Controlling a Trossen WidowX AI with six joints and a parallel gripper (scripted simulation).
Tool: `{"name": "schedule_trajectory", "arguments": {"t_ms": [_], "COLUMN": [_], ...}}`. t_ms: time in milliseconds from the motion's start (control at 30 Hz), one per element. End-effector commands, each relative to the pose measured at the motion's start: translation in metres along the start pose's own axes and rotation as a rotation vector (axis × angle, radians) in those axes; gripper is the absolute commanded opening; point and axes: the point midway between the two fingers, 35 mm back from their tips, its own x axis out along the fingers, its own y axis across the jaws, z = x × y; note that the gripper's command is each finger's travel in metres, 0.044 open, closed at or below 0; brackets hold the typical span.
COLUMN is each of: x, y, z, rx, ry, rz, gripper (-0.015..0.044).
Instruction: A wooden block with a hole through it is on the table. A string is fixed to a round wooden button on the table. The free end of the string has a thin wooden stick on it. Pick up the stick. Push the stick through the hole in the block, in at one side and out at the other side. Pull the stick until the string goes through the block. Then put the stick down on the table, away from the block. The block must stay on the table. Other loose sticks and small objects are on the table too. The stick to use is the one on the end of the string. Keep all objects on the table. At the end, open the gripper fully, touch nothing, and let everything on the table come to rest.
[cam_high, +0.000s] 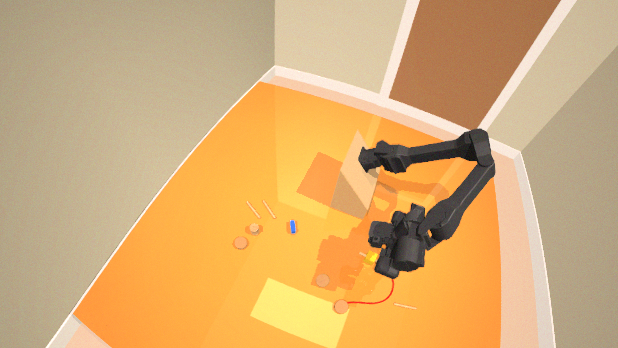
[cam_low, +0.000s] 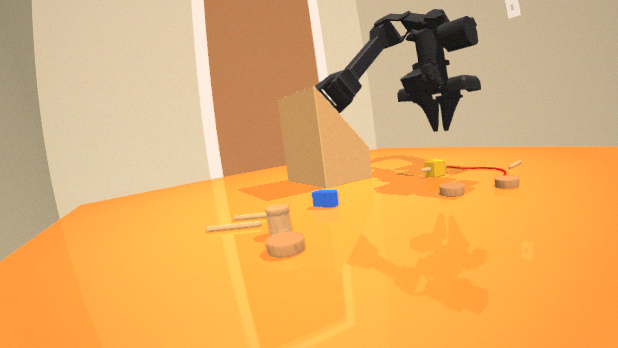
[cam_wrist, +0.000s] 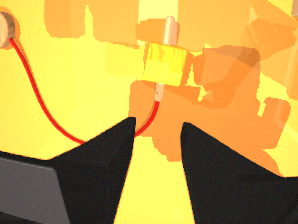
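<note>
The yellow block (cam_high: 371, 258) (cam_low: 436, 168) (cam_wrist: 165, 64) stands on the table. The thin wooden stick (cam_high: 362, 254) (cam_low: 425, 169) (cam_wrist: 170, 30) lies in its hole: a longer part sticks out at the far side in the wrist view, and a short tail with the string's end shows at the near side. The red string (cam_high: 370, 303) (cam_low: 475, 168) (cam_wrist: 31, 90) curves from that tail to the round button (cam_high: 341, 306) (cam_low: 507, 182) (cam_wrist: 5, 30). My gripper (cam_low: 441, 130) (cam_wrist: 158, 127) is partly open and empty, well above the table. The stick's middle is hidden inside the block.
A tall tan wedge (cam_high: 352, 187) (cam_low: 302, 140) stands beside the arm. A blue block (cam_high: 293, 226) (cam_low: 325, 198), a wooden spool (cam_high: 254, 228) (cam_low: 278, 220), loose discs (cam_high: 322, 280) (cam_low: 452, 189) and loose sticks (cam_high: 405, 306) (cam_low: 234, 227) lie about the table.
</note>
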Motion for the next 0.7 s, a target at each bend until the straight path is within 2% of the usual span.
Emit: {"name": "schedule_trajectory", "arguments": {"t_ms": [0, 467, 667], "x": [0.000, 0.000, 0.000], "y": [0.000, -0.001, -0.001], "z": [0.005, 0.028, 0.034], "rx": [-0.233, -1.515, -1.839], "ry": [-0.001, 0.002, 0.005], "rz": [0.001, -0.004, -0.005], "gripper": [0.0124, 0.0124, 0.0124]}}
